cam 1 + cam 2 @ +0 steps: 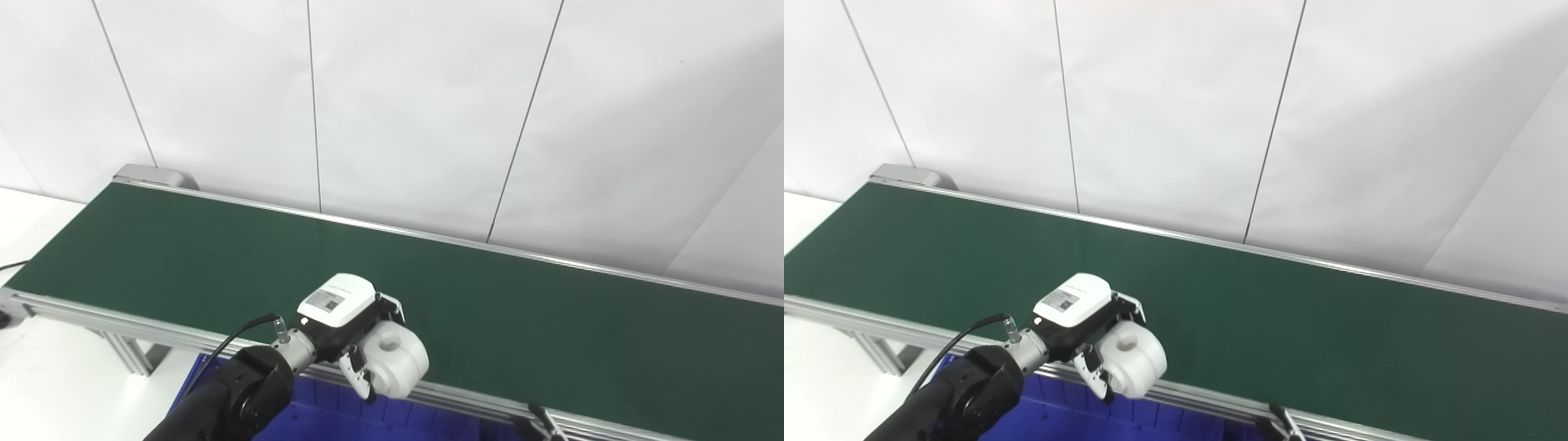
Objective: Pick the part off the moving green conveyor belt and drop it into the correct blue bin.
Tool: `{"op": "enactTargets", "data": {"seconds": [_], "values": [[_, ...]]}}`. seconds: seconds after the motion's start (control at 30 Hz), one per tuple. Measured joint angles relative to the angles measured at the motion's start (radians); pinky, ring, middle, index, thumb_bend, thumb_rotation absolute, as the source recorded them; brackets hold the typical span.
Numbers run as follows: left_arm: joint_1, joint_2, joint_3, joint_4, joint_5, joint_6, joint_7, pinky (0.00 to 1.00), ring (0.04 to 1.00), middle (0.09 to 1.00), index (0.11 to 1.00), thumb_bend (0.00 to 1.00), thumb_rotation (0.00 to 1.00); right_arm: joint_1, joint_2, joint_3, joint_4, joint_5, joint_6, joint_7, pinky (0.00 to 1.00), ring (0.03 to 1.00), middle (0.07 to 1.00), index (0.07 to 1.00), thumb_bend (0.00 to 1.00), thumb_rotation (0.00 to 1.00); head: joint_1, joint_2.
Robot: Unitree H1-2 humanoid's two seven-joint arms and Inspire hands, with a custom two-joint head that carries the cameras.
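My left hand (346, 327) reaches in from the bottom left and is shut on a white rounded part (397, 358) with a round hole in its top. It holds the part above the near rail of the green conveyor belt (502, 306). The same hand (1084, 321) and part (1132, 358) show in the right eye view. A blue bin (343, 416) lies below the belt's near edge, under the hand. Only a dark tip of my right hand (542, 422) shows at the bottom edge, the tips of its fingers.
The belt runs from the back left to the right, with aluminium rails (122, 318) along both edges and no other part on it. A white panelled wall (392, 110) stands behind. A black cable (242, 334) loops off the left wrist.
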Motion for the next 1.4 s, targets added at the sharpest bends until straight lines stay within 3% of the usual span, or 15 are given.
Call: {"op": "enactTargets", "data": {"seconds": [0.03, 0.1, 0.23, 0.47, 0.63, 0.87, 1.03, 1.17, 1.3, 1.37, 1.4], "values": [[0.007, 0.000, 0.000, -0.013, 0.005, 0.003, -0.013, 0.35, 0.418, 0.479, 0.491, 0.52, 0.00, -0.002, -0.002, -0.003, -0.014, 0.001, 0.000, 0.000, 0.81, 0.850, 0.918, 0.928, 0.84, 0.95, 0.012, 0.040], [0.020, 0.000, 0.002, -0.030, 0.016, 0.012, -0.031, 0.35, 0.419, 0.479, 0.491, 0.52, 0.00, -0.005, -0.006, -0.008, -0.042, 0.003, 0.000, 0.000, 0.80, 0.843, 0.907, 0.923, 0.84, 0.95, 0.015, 0.054], [0.063, -0.005, 0.005, -0.061, 0.028, 0.043, -0.080, 0.35, 0.422, 0.474, 0.492, 0.52, 0.00, -0.008, -0.012, -0.011, -0.093, 0.005, 0.002, -0.002, 0.77, 0.829, 0.895, 0.917, 0.85, 0.96, 0.011, 0.123], [0.136, -0.035, 0.009, -0.079, 0.070, 0.089, -0.109, 0.37, 0.435, 0.486, 0.490, 0.52, 0.00, -0.012, -0.012, -0.010, -0.158, 0.000, 0.042, -0.005, 0.75, 0.828, 0.899, 0.913, 0.88, 0.96, 0.003, 0.154], [0.145, -0.034, -0.032, -0.017, 0.170, 0.052, -0.027, 0.38, 0.417, 0.477, 0.492, 0.52, 0.00, -0.011, -0.013, -0.011, -0.186, 0.000, 0.062, -0.005, 0.76, 0.827, 0.902, 0.913, 0.90, 0.95, 0.005, 0.163], [0.145, -0.034, -0.051, 0.078, 0.192, -0.014, 0.059, 0.41, 0.462, 0.528, 0.467, 0.52, 0.00, -0.004, -0.014, -0.011, -0.194, -0.001, 0.087, -0.005, 0.76, 0.827, 0.901, 0.916, 0.88, 0.95, -0.008, 0.164], [0.145, -0.038, -0.058, 0.104, 0.214, -0.025, 0.112, 0.36, 0.410, 0.452, 0.500, 0.52, 0.00, -0.004, -0.014, -0.011, -0.200, 0.000, 0.090, -0.005, 0.76, 0.824, 0.897, 0.916, 0.88, 0.95, -0.009, 0.164], [0.145, -0.038, -0.069, 0.111, 0.226, -0.030, 0.118, 0.36, 0.416, 0.452, 0.506, 0.52, 0.00, -0.004, -0.014, -0.011, -0.199, 0.000, 0.090, -0.005, 0.76, 0.825, 0.898, 0.915, 0.89, 0.95, -0.014, 0.160], [0.145, -0.037, -0.079, 0.107, 0.223, -0.034, 0.101, 0.43, 0.502, 0.502, 0.483, 0.52, 0.00, -0.004, -0.014, -0.010, -0.199, -0.001, 0.090, -0.005, 0.76, 0.821, 0.895, 0.917, 0.88, 0.95, -0.015, 0.157], [0.145, -0.031, -0.089, 0.095, 0.226, -0.034, 0.070, 0.48, 0.565, 0.592, 0.492, 0.52, 0.06, -0.004, -0.014, -0.010, -0.199, -0.003, 0.090, -0.005, 0.75, 0.820, 0.893, 0.917, 0.87, 0.95, -0.015, 0.157], [0.145, -0.028, -0.093, 0.088, 0.231, -0.034, 0.056, 0.58, 0.681, 0.702, 0.632, 0.89, 0.32, -0.004, -0.014, -0.010, -0.199, -0.004, 0.090, -0.005, 0.75, 0.821, 0.898, 0.918, 0.87, 0.95, -0.015, 0.155]]}}
